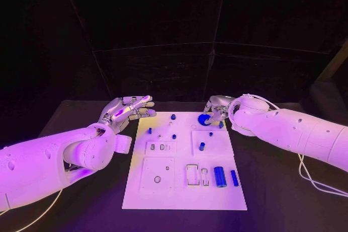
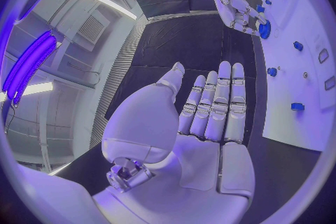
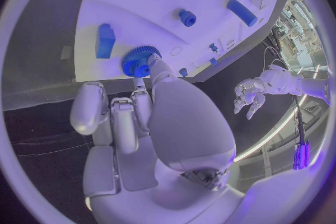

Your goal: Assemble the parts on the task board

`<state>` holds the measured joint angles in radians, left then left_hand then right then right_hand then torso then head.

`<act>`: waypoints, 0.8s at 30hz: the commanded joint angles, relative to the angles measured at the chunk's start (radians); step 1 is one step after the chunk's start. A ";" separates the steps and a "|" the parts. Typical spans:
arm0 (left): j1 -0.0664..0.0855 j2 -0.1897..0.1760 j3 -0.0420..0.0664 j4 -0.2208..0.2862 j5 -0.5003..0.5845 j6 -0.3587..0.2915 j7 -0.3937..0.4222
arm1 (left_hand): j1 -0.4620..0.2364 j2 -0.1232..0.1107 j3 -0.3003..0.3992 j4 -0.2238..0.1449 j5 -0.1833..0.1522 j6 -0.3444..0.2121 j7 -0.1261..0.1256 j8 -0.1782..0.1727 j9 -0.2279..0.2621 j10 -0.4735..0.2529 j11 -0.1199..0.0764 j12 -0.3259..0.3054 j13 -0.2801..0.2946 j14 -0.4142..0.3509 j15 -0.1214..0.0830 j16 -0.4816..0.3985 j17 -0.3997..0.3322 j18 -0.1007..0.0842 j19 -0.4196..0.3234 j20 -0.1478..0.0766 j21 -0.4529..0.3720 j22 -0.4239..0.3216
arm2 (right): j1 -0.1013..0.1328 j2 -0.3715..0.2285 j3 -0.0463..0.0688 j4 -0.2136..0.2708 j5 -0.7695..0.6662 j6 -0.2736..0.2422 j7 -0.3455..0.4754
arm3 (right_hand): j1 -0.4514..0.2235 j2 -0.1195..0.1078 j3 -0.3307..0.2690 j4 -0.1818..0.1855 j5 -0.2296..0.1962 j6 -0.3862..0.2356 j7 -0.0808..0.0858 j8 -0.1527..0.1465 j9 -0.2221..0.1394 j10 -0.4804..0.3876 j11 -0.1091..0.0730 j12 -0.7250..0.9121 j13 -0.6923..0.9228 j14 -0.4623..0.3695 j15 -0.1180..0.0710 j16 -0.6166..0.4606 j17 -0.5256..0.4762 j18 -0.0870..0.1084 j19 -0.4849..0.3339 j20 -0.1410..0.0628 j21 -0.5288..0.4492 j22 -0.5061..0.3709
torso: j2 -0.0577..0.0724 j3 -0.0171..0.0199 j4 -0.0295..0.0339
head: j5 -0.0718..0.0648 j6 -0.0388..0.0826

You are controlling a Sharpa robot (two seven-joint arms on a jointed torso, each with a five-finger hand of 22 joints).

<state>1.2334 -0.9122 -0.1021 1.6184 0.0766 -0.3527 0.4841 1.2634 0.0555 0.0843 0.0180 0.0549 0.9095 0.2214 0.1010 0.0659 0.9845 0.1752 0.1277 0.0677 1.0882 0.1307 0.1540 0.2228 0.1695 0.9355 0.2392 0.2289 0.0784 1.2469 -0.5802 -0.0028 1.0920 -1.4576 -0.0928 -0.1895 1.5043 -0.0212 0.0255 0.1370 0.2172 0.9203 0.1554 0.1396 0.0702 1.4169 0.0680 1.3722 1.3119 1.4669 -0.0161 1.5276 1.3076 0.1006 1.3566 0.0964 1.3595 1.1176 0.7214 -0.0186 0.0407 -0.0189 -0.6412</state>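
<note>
The white task board point(image 1: 185, 191) lies in the middle of the black table. At its far right edge my right hand point(image 1: 216, 111) pinches a blue gear point(image 1: 203, 120) between thumb and fingertips, low over the board. The right wrist view shows the gear point(image 3: 140, 61) at the fingertips point(image 3: 155, 65), just over the board point(image 3: 140, 5). My left hand point(image 1: 129, 110) hovers off the board's far left corner, fingers stretched out and apart, holding nothing. In the left wrist view its flat palm point(image 2: 210, 117) faces the camera, with the right hand point(image 2: 241, 11) and gear point(image 2: 265, 29) beyond.
A blue cylinder point(image 1: 220, 176) and a blue bar point(image 1: 235, 177) lie at the board's near right. Small blue pegs point(image 1: 173, 117) stand across the far half, another point(image 1: 201, 146) at mid-board. Rectangular slots point(image 1: 192, 174) and raised plates point(image 1: 157, 174) mark the near half.
</note>
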 commanded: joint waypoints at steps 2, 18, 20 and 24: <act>0.002 0.002 0.001 0.000 -0.005 0.013 0.003 | 0.001 0.007 -0.005 -0.003 0.002 0.003 0.003 -0.006 0.000 0.002 0.002 -0.003 0.000 -0.005 0.001 -0.004 0.002 0.014 -0.001 0.004 -0.006 -0.001 | -0.002 0.003 -0.002 -0.003 -0.019 0.010 0.008 | 0.025 0.011 0.027 -0.013 -0.021 0.022 0.000 0.005 0.000 0.016 -0.002 0.016 0.069 0.085 0.006 0.005 0.176 -0.013 0.007 -0.001 0.009 0.005 | 0.000 0.0001 -0.0007 | -0.002 -0.001; 0.002 0.002 0.001 0.000 -0.005 0.013 0.002 | 0.003 0.008 -0.004 -0.004 0.002 0.004 0.002 -0.006 0.000 0.003 0.001 -0.004 0.000 -0.005 0.000 -0.004 0.002 0.014 0.000 0.004 -0.007 -0.002 | -0.010 -0.007 -0.002 0.066 -0.095 -0.155 -0.003 | 0.010 0.017 0.107 -0.039 -0.022 0.094 -0.017 0.010 -0.001 0.045 -0.017 0.051 0.108 0.087 -0.005 0.008 0.184 -0.020 0.024 -0.011 0.030 0.044 | -0.001 0.0001 0.0000 | 0.004 -0.002; 0.002 0.001 0.001 -0.001 -0.005 0.013 0.002 | 0.003 0.009 -0.004 -0.005 0.002 0.004 0.002 -0.007 0.000 0.003 0.001 -0.004 0.000 -0.005 0.000 -0.005 0.003 0.014 0.000 0.004 -0.007 -0.002 | -0.010 -0.018 -0.002 0.112 -0.099 -0.186 -0.009 | 0.003 0.013 0.113 -0.039 -0.018 0.097 -0.018 0.007 -0.001 0.046 -0.017 0.052 0.109 0.087 -0.006 0.008 0.184 -0.020 0.026 -0.011 0.032 0.046 | -0.001 -0.0002 -0.0011 | 0.005 -0.001; 0.002 0.001 0.001 0.000 -0.005 0.013 0.002 | 0.003 0.009 -0.004 -0.005 0.002 0.004 0.002 -0.007 0.000 0.003 0.001 -0.004 0.000 -0.005 0.000 -0.005 0.003 0.014 0.000 0.004 -0.007 -0.002 | -0.010 -0.027 -0.001 0.179 -0.125 -0.227 -0.026 | -0.006 0.009 0.119 -0.037 -0.019 0.100 -0.018 0.005 -0.002 0.046 -0.018 0.051 0.109 0.087 -0.007 0.009 0.185 -0.021 0.028 -0.012 0.034 0.050 | -0.001 -0.0016 -0.0008 | 0.006 0.000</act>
<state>1.2333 -0.9117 -0.1021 1.6170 0.0766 -0.3516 0.4821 1.2635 0.0555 0.0843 0.0180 0.0549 0.9095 0.2215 0.1010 0.0659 0.9845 0.1752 0.1277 0.0676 1.0882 0.1307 0.1540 0.2238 0.1695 0.9355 0.2392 0.2289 0.0774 1.2337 -0.6064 -0.0048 1.2525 -1.5397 -0.2362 -0.1967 1.5185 -0.0146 0.1366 0.0985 0.1954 0.9668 0.1486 0.1423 0.0665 1.4565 0.0532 1.4175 1.3090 1.4670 -0.0160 1.5314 1.3074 0.0995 1.3764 0.0840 1.3891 1.1666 0.7205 -0.0190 0.0403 -0.0133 -0.6417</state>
